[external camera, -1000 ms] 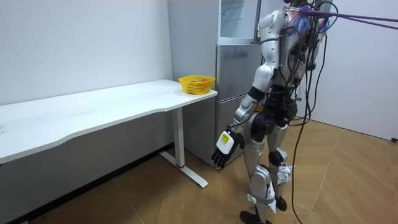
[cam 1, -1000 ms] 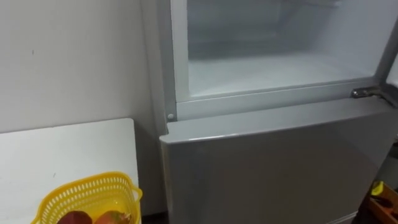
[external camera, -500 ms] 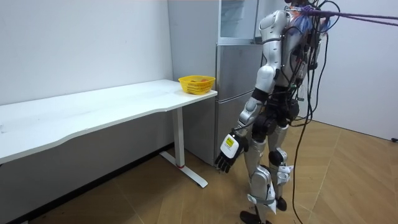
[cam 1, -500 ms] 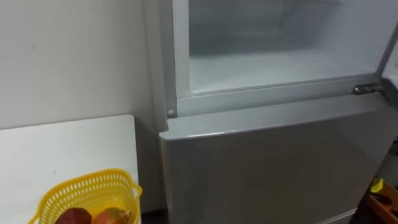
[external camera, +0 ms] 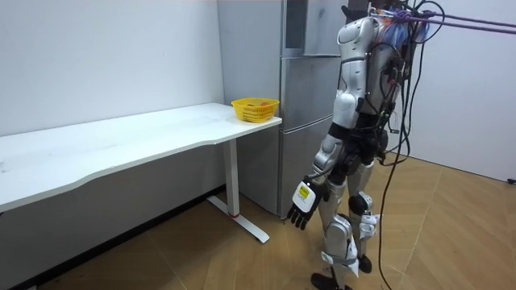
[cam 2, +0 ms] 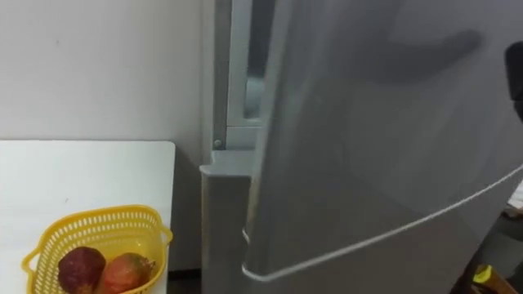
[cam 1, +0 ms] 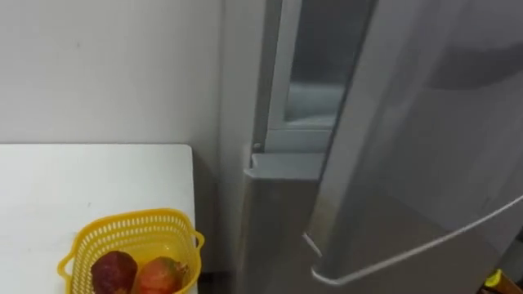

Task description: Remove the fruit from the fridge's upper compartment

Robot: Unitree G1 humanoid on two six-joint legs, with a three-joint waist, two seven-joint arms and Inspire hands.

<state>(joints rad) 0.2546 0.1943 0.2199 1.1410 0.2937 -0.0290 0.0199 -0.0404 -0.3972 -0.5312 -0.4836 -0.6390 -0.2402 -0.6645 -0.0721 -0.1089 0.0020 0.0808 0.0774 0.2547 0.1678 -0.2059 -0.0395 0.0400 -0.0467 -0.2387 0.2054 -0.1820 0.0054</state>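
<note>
Door of upper fridge [cam 1: 409, 122] stands most of way across opening in left eye view, narrow gap showing upper compartment [cam 1: 313, 98]. Yellow basket [cam 1: 131, 222] sits on white table [cam 1: 82, 180] just left of fridge. Two fruits lie inside, dark red fruit [cam 1: 113, 269] touching orange-red fruit [cam 1: 161, 273].

Right eye view: my right hand [cam 2: 515, 73] is dark shape at right edge by door. Grip: cannot tell.

Room view: I stand facing fridge, my left hand [external camera: 302, 208] hanging low beside leg, fingers relaxed, holding nothing.
</note>
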